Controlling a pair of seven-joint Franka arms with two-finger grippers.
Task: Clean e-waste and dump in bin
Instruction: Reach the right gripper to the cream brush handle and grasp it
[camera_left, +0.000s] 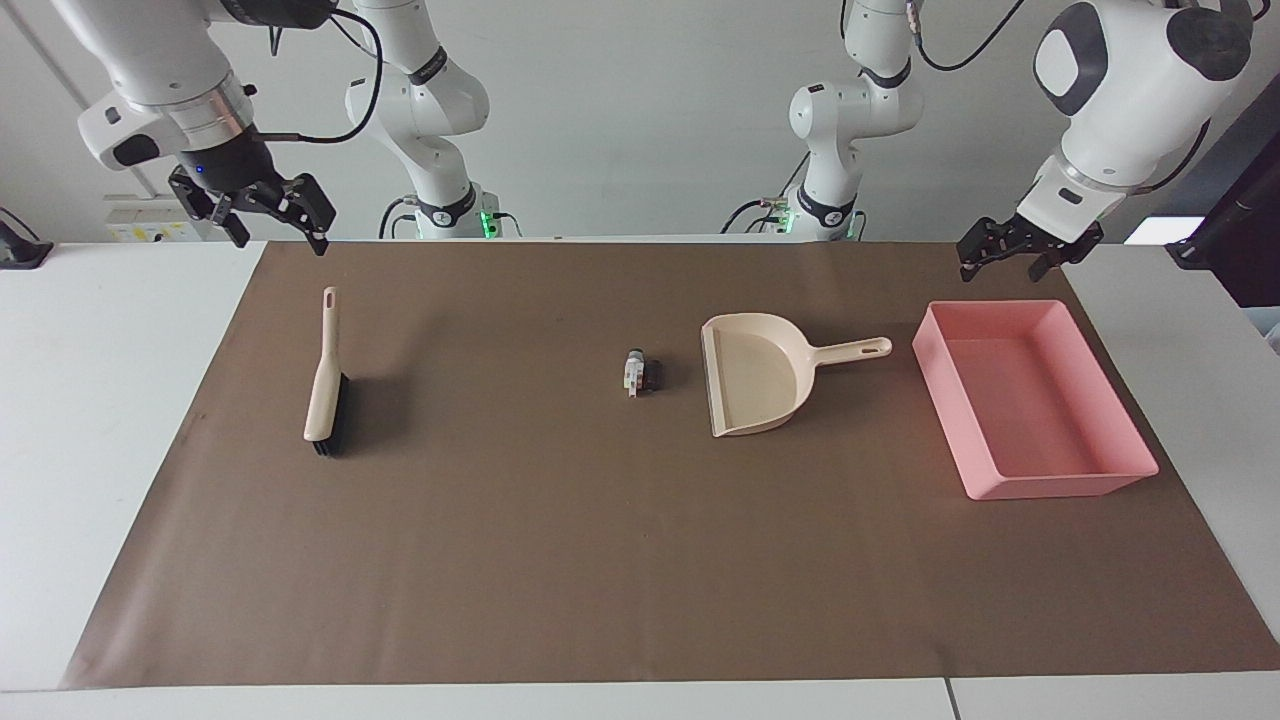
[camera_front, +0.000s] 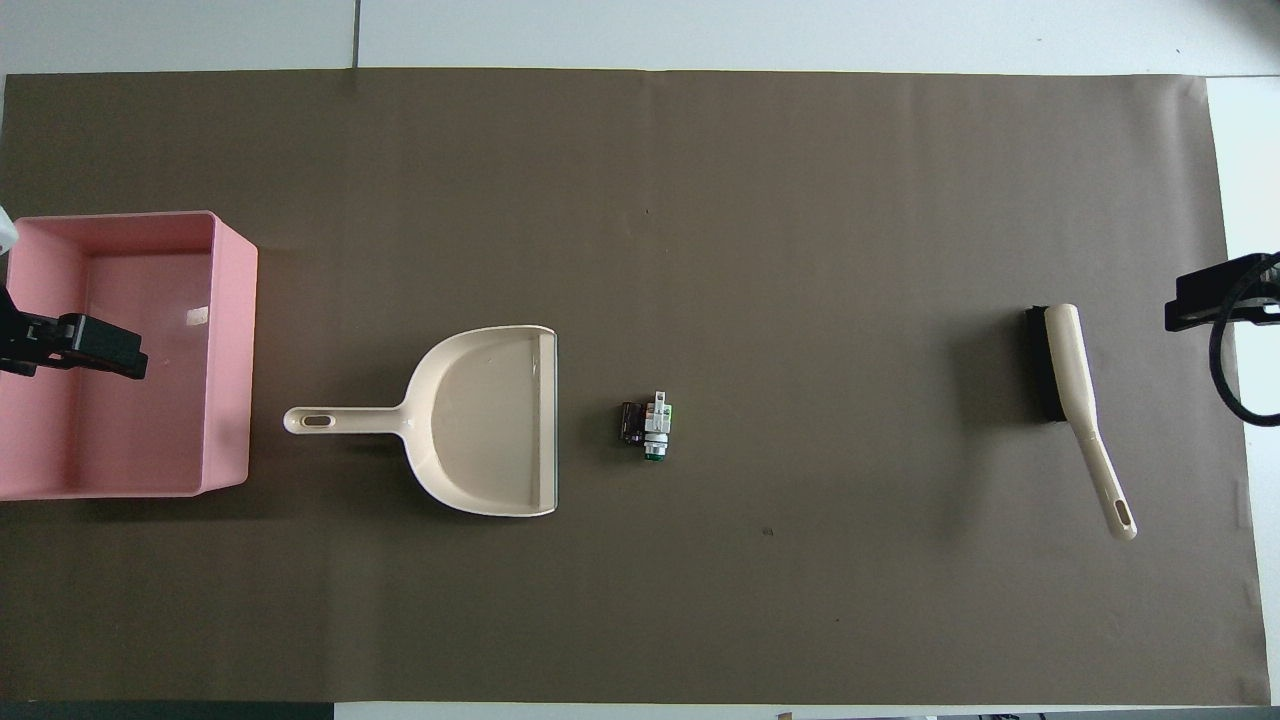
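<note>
Brush lay untouched near the mat's right-arm end; right gripper and left gripper hung spread, empty. Grab handle first, then sweep scraps squarely into dustpan.

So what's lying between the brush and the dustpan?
Only the e-waste, two little bits side by side close to the dustpan's open mouth. From there to the brush the brown mat is bare, as the overhead view shows.

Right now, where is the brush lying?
The brush lies flat on the brown mat toward the right arm's end of the table, well apart from the e-waste at the mat's middle.
</note>
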